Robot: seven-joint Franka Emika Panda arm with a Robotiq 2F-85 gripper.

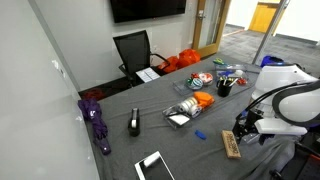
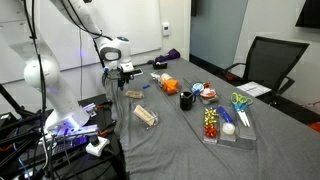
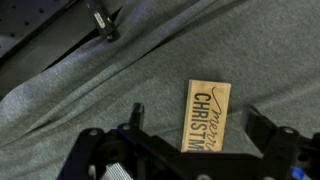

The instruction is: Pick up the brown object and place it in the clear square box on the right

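Observation:
The brown object is a flat tan block printed "Merry Christmas". It lies on the grey cloth near the table's edge in both exterior views. In the wrist view it lies between and just beyond my two fingers. My gripper is open and empty, and hangs above the block in both exterior views. A clear box stands mid-table beside an orange bundle. Another clear tray holds colourful items.
A black cup with tools stands mid-table. A purple object, a black device and a white tablet lie on the cloth. An office chair stands at the far side.

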